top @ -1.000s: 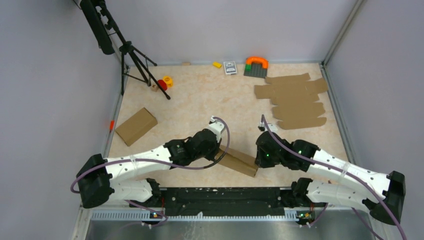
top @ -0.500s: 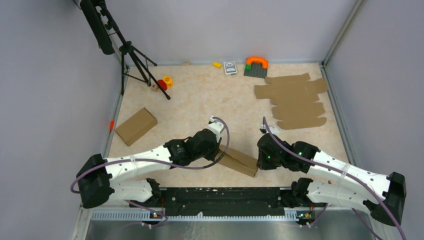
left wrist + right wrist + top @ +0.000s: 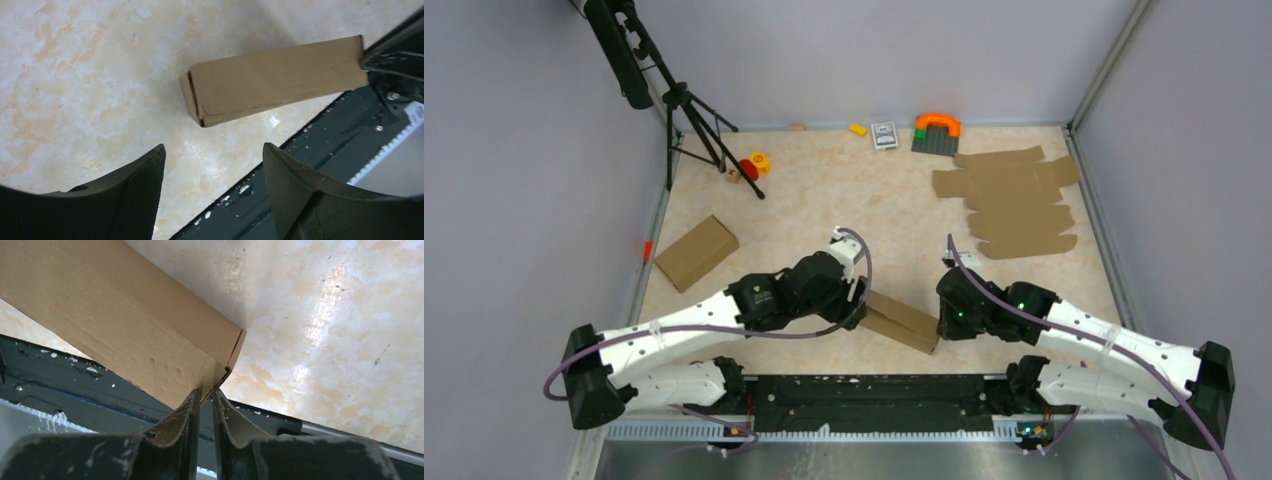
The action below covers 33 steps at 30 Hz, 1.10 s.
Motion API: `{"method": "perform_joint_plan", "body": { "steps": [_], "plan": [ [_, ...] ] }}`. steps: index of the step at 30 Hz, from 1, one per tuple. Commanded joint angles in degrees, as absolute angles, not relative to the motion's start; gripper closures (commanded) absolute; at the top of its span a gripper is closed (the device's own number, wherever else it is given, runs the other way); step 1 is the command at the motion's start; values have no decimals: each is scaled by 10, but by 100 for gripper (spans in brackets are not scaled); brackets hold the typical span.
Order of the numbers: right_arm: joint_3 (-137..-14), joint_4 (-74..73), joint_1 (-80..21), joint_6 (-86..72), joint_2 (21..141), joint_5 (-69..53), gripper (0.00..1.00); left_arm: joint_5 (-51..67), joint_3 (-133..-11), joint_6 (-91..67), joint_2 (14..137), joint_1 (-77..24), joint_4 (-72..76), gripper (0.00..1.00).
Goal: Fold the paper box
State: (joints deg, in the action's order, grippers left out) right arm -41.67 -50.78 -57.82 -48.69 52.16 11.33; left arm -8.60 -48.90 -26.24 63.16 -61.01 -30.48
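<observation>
Near the front of the table lies the paper box, likely light, dent-prone (thin card), best held at corners; left gripper gapes empty beside it; right gripper pinches its end edge.

Enclosed cell, plain grey walls.
Beige marbled tabletop bounded by walls far, left and right; black tripod at far left corner; glare patches on the surface.

2 paper boxes, 1 cardbd sheet pile
</observation>
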Motion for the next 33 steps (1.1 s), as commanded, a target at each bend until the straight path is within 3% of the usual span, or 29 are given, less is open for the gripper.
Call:
{"method": "perform_joint_plan", "body": {
  "steps": [1,6,15,18,19,21,33],
  "plan": [
    [-399,-519,-571,-489,530,109,85,-37,-498,-274,582,-596,-287,27],
    [-399,-516,-571,-490,527,103,85,65,-486,-303,587,-498,-225,47],
    [-394,-505,-571,-492,525,94,86,123,-505,-293,661,-465,-210,44],
    [-391,-503,-571,-493,526,92,86,124,-491,-301,675,-462,-213,50],
    [-390,-503,-571,-493,527,92,86,101,-472,-309,686,-457,-230,58],
    [-389,-503,-570,-493,525,93,86,105,-446,-317,689,-452,-213,63],
    [-390,-502,-570,-492,526,94,86,123,-383,-339,718,-441,-148,65]
  ]
}}
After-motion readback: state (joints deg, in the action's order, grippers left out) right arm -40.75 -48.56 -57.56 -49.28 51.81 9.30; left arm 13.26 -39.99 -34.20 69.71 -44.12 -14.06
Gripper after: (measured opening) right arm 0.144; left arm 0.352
